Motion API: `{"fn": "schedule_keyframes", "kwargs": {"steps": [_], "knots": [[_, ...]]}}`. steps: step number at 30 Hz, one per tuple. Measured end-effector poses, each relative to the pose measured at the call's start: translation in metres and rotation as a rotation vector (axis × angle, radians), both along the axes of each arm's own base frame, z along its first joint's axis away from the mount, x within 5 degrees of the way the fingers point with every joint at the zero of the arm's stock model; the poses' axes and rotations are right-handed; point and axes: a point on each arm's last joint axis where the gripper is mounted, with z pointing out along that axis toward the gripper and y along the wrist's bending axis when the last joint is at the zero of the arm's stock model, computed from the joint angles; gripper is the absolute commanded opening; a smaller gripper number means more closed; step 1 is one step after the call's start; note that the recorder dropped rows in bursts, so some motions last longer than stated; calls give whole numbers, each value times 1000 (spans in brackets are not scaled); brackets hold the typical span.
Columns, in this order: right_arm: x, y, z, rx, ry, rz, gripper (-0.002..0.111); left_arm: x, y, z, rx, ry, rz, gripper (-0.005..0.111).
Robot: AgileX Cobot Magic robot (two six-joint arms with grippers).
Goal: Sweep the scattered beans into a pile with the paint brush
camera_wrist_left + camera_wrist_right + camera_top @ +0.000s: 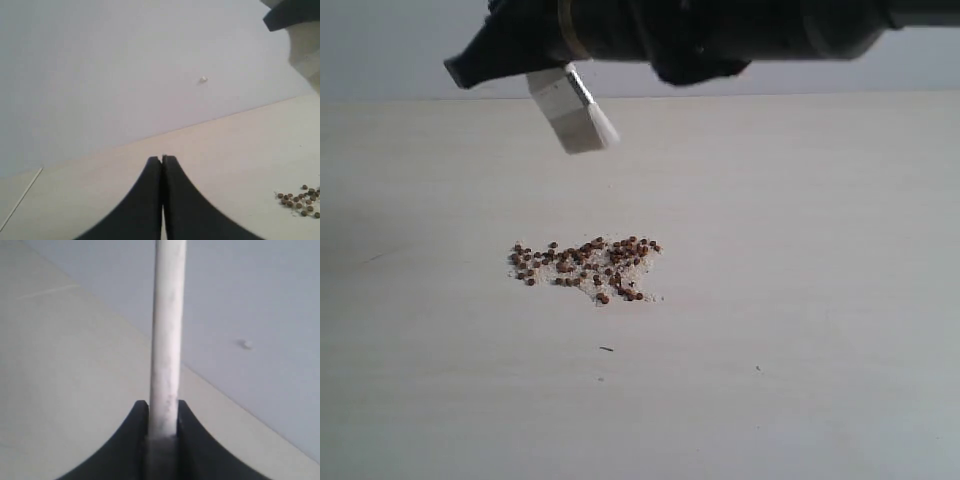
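Note:
The beans (585, 268), tiny reddish-brown grains mixed with pale crumbs, lie in a loose patch at the middle of the pale table (820, 250). The paint brush (575, 118) hangs in the air above and behind them, its silver band and cream bristles pointing down to the right, clear of the table. My right gripper (505, 55) reaches across from the right and is shut on the paint brush (167, 340), seen edge-on between its jaws (163, 405). My left gripper (162, 159) is shut on nothing, well above the table, with the beans (300, 197) off to one side.
A lone dark speck (607, 349) lies in front of the beans, and a smaller one (758, 369) to the right. A grey wall (380, 50) rises behind the table's far edge. The brush's bristles (306, 47) show at the corner of the left wrist view.

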Motion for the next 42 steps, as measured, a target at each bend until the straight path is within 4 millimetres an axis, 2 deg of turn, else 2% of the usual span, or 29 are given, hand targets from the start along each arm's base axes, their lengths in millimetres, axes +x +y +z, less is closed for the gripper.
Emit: {"fn": "schedule_keyframes", "kwargs": {"steps": [4,7,11,17,23,28,37,42], "knots": [[-39,4,-19,-34,-45,-230,0,0,0,0,0,0,0,0],[-59,16,-27,87,-1,-322,0,0,0,0,0,0,0,0],[-71,34,-46,182,9,-422,0,0,0,0,0,0,0,0],[-87,66,-75,169,-81,-499,0,0,0,0,0,0,0,0],[-84,100,-86,218,-108,-504,0,0,0,0,0,0,0,0],[-75,122,-105,239,-115,-511,0,0,0,0,0,0,0,0],[-68,141,-143,221,-114,-512,0,0,0,0,0,0,0,0],[-62,141,-164,193,-115,-525,0,0,0,0,0,0,0,0]]}}
